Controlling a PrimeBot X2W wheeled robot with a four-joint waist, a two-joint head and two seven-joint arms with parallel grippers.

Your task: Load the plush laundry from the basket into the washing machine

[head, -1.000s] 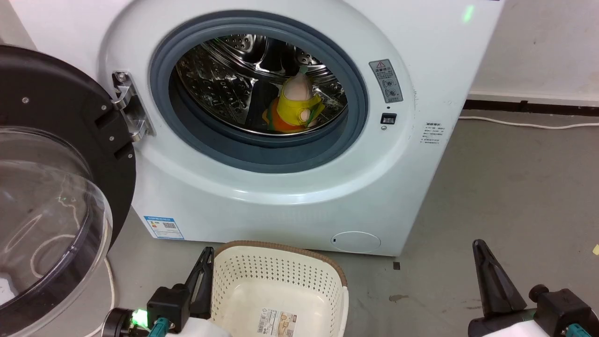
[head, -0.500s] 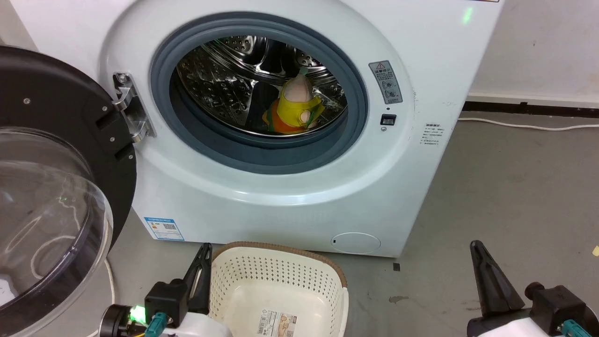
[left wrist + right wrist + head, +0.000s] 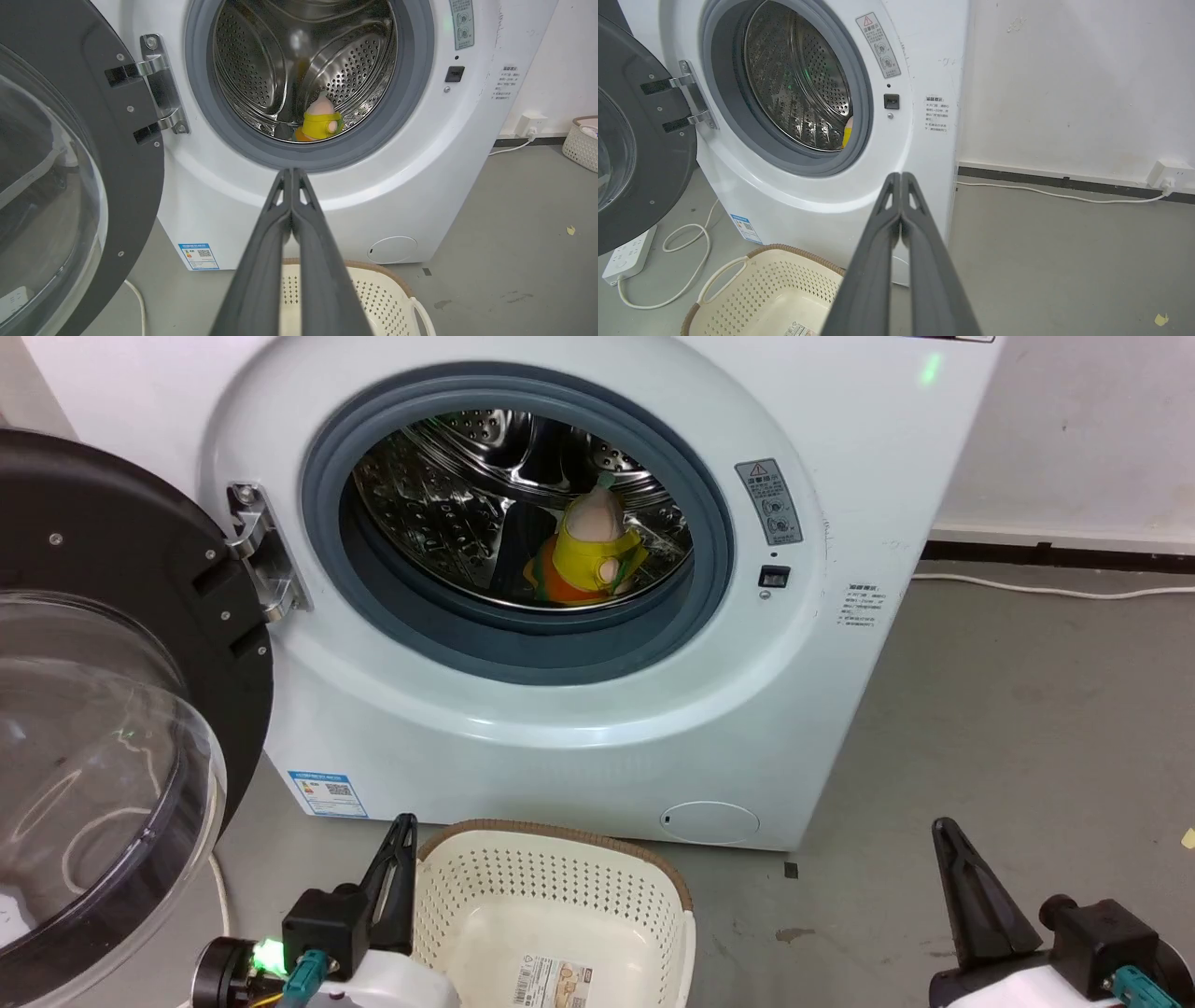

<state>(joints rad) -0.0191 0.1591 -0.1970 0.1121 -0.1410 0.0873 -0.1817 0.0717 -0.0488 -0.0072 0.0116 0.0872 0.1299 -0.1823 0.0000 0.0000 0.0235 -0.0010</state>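
Grey concrete floor (image 3: 1027, 709) runs up to a white wall (image 3: 1064, 70), and the washing machine (image 3: 579, 747) stands against it. The plush laundry (image 3: 588, 551) sits upright inside the steel drum (image 3: 439, 504), toward 4 o'clock of the round opening from the head view, pink head up. The left wrist view looks straight in and puts it nearer 6 o'clock. From the right wrist view, just a pink and yellow sliver peeks past the grey ring. The door (image 3: 93, 709) hangs swung open at 9 o'clock of the opening. The basket (image 3: 551, 887) rests on the floor at the machine's 6 o'clock, a label (image 3: 551, 982) on its bottom.

The left gripper (image 3: 403, 821) stands just beside the basket's rim at 9 o'clock, fingers pressed together tip to tip. The right gripper (image 3: 941, 825) is well apart at 3 o'clock, pressed together likewise.

The right wrist view takes in a power strip (image 3: 626, 254) and a wall socket (image 3: 1169, 175). The left wrist view catches a second basket (image 3: 581, 140) by the wall.
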